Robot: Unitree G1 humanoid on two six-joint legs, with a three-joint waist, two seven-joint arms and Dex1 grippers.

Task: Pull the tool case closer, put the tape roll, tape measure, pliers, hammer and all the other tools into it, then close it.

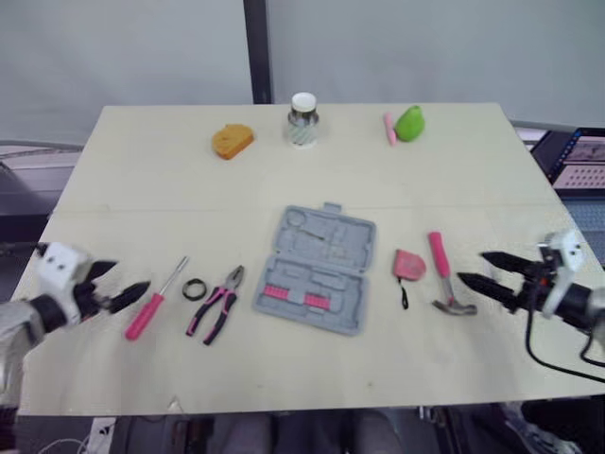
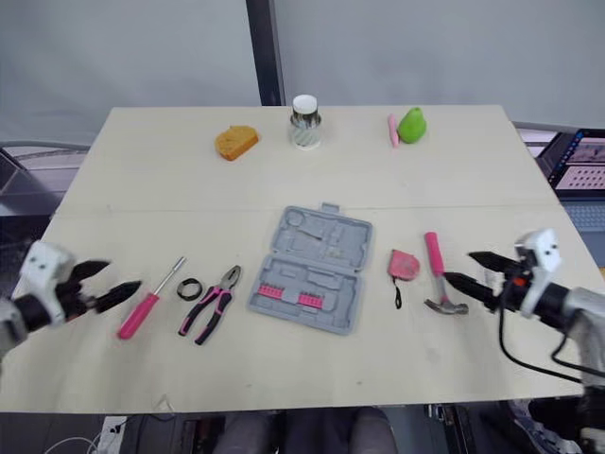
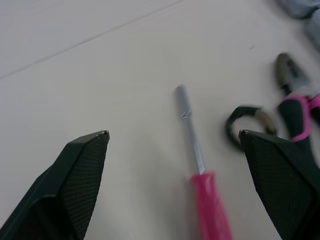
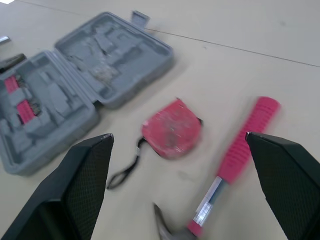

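The grey tool case (image 1: pixel 317 270) lies open at the table's middle, with pink inserts in its near half. Right of it sit a pink tape measure (image 1: pixel 409 264) and a pink-handled hammer (image 1: pixel 442 274). Left of the case lie pink-handled pliers (image 1: pixel 217 305), a black tape roll (image 1: pixel 195 289) and a pink screwdriver (image 1: pixel 151 305). My left gripper (image 1: pixel 126 279) is open just left of the screwdriver (image 3: pixel 200 170), holding nothing. My right gripper (image 1: pixel 475 268) is open just right of the hammer head, facing the hammer (image 4: pixel 240 150) and tape measure (image 4: pixel 172 127), and is empty.
Along the table's far edge stand an orange sponge (image 1: pixel 232 141), a jar with a white lid (image 1: pixel 302 119) and a green object with a pink piece beside it (image 1: pixel 408 123). A laptop screen (image 1: pixel 579 156) sits off the table's right side.
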